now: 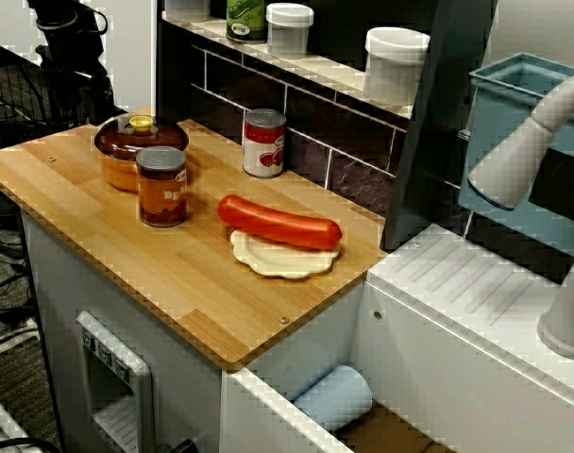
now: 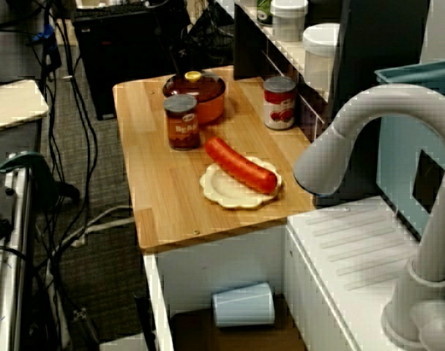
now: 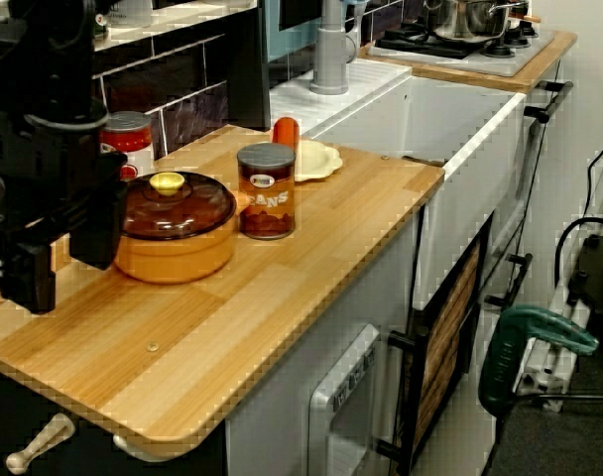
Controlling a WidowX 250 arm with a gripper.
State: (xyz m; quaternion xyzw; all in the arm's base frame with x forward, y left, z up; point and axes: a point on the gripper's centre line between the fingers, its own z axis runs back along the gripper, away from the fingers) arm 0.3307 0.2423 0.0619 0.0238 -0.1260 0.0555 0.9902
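**Claw beside the pot, five things on the board**

From my seat, in the view from beside the arm, the gripper (image 3: 61, 268) hangs as a black mass at the left end of the wooden counter (image 3: 232, 327), just beside the pot (image 3: 178, 253). The claw is spread. It holds nothing that I can see.

I count one pot, round and squat with an orange body. It has a smooth brown see-through lid (image 3: 187, 210) with a yellow knob (image 3: 167, 182).

There are two cylindrical cans. The brown-label can (image 3: 266, 193) stands just beside the pot, and the red-label can (image 1: 264, 143) stands against the dark tiles.

One glossy red sausage (image 1: 279, 223) lies across one cream plate (image 1: 278, 262) with a scalloped rim, near the sink end. The counter is pale plank-grained wood with rounded corners.
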